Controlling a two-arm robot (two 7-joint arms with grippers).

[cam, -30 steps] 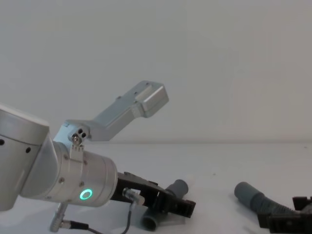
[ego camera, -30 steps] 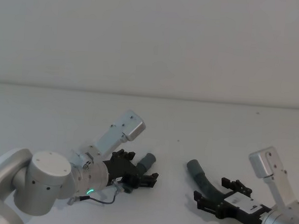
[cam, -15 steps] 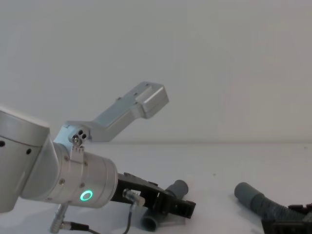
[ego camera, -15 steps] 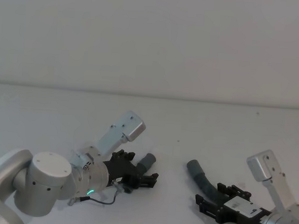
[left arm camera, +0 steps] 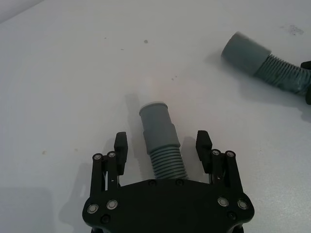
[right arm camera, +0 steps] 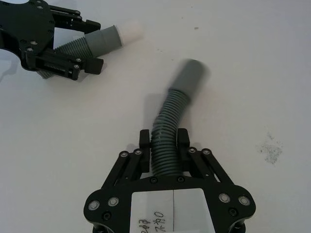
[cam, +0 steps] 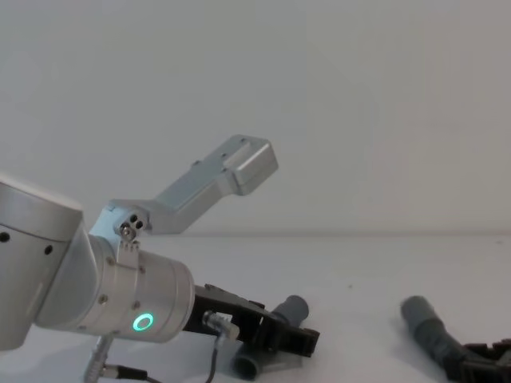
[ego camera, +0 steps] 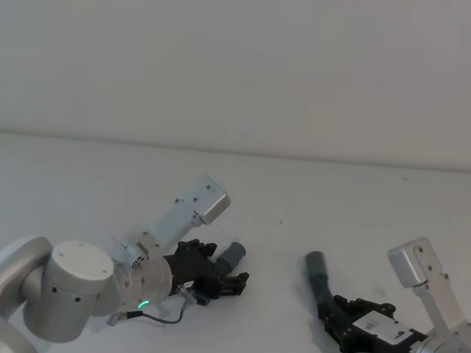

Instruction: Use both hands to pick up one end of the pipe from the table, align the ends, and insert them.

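Since the earlier frames the right gripper (right arm camera: 164, 141) has closed on the hose (right arm camera: 167, 119), and the hose's cuff (right arm camera: 188, 75) has swung from leaning left to pointing almost straight away from the robot. The fingers pinch the ribbed part, well behind the cuff; whether the hose is clear of the table (ego camera: 337, 207) cannot be told.

Left gripper (left arm camera: 163, 143): open, one finger on each side of the tube (left arm camera: 165, 160) with a gap on both sides. The tube lies on the table, ungrasped, and its cuff (left arm camera: 154, 114) points forward and rightward.

Hose cuff lies to the right of tube cuff, well apart, their long axes out of line. Judgement: the left gripper must first grip, then both must turn until the cuffs face. Bare table lies between them and nothing stands in the way.
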